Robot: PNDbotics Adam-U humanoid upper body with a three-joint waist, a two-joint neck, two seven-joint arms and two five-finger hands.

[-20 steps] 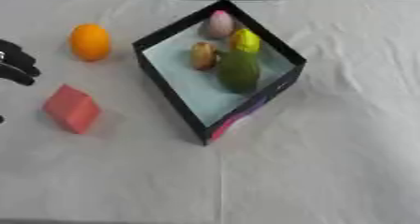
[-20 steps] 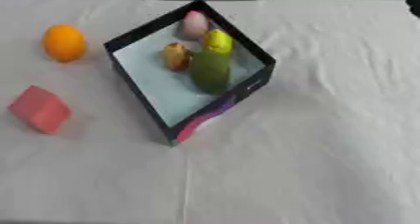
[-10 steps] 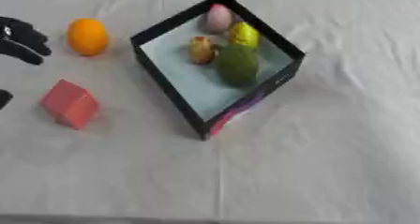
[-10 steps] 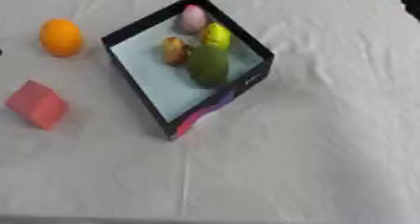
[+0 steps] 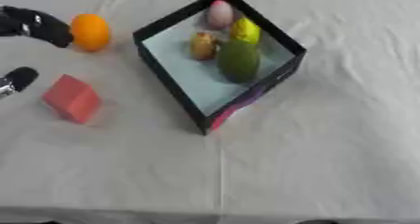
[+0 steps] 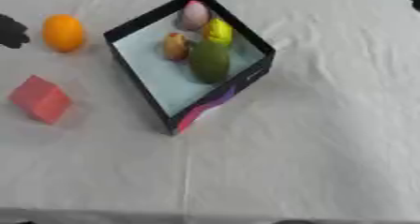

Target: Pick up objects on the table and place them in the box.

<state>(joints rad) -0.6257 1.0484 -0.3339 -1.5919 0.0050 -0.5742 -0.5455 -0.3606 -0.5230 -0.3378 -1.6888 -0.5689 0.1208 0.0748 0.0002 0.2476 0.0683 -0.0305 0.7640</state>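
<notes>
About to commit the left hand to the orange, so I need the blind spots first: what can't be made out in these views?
- Left hand: cut off by the left edge in the left eye view; whether it touches the orange is unclear.
- Right hand: only a dark sliver at the right eye view's right edge.
- Small items in the box: blurred; pink, yellow, brownish, green shapes only.
- Red block: far faces hidden.

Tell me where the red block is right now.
The red block lies on the white cloth at the left of the left eye view, outside the black box, nearer the camera than the orange, with the left hand apart from it.
</notes>
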